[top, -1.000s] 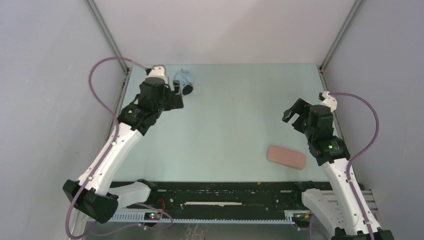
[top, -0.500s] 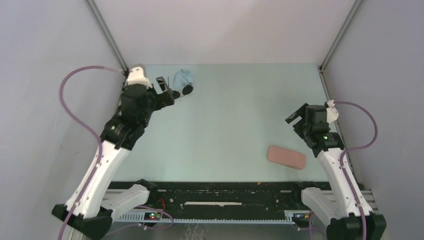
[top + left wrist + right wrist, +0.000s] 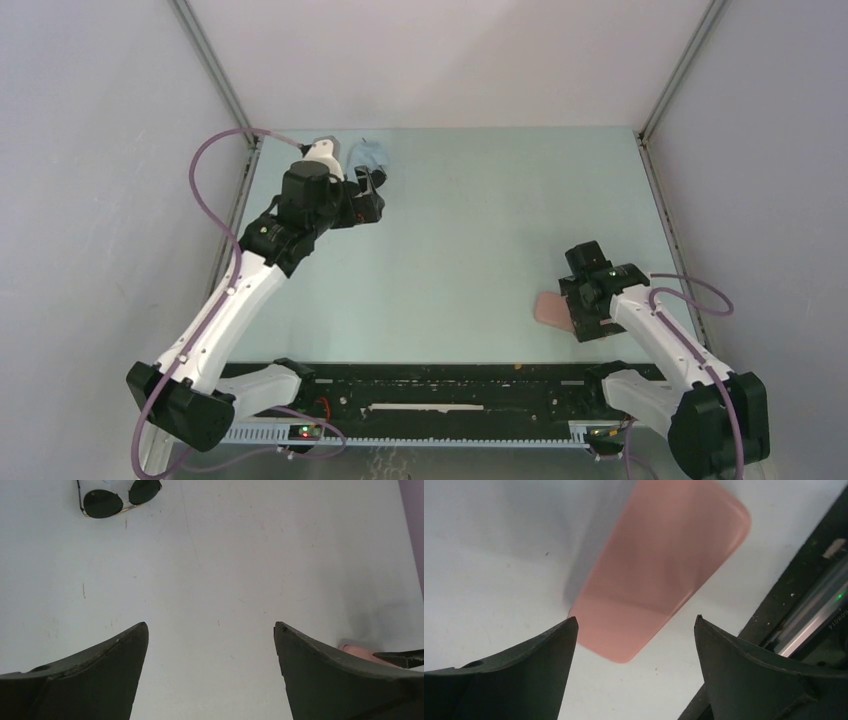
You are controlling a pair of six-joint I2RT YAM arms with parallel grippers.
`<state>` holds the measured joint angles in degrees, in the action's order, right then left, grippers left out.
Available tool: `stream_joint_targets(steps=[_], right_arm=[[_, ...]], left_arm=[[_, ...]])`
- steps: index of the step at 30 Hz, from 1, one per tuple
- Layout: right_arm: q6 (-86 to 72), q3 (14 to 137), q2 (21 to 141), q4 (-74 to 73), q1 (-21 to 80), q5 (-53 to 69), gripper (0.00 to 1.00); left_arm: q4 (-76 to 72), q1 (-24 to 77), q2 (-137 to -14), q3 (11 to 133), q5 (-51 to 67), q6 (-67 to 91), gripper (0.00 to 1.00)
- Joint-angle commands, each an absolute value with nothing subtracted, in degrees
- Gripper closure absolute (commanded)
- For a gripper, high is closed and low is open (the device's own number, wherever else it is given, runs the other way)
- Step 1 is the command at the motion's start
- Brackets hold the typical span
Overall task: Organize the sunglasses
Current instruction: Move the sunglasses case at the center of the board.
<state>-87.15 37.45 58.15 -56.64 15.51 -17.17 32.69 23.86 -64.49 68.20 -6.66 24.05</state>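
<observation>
**Reaching stage, nothing held**

The right gripper [image 3: 634, 625] is hovering wide open over the pink case [image 3: 664, 570], near the front edge of the table [image 3: 470, 250]. Farther back, the left gripper [image 3: 210, 627] is gaping too, empty; the sunglasses [image 3: 121, 497] are lying flat ahead of it. I judge it is needing to advance and straddle them. No writing is showing legibly.

So the cloth [image 3: 370, 153] sits in the table's [image 3: 470, 230] far-left corner, with the sunglasses [image 3: 121, 497] flat on the table close by, just ahead of the left gripper [image 3: 210, 625]. Way over at the near right, by the front rail [image 3: 450, 385], lies the glasses case [image 3: 659, 575], with the right gripper [image 3: 635, 620] directly above it.
</observation>
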Motion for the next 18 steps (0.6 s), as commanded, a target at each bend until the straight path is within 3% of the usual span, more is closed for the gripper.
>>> stream_joint_targets(steps=[1, 18], right_arm=[[-95.9, 36.7, 59.7, -59.3, 12.6, -17.0, 0.04], [-88.8, 35.7, 63.9, -51.1, 5.2, -15.6, 0.02]], left_arm=[[30.5, 24.0, -64.6, 65.2, -3.1, 24.2, 0.00], [31.1, 24.5, -66.1, 65.6, -4.8, 21.8, 0.00]])
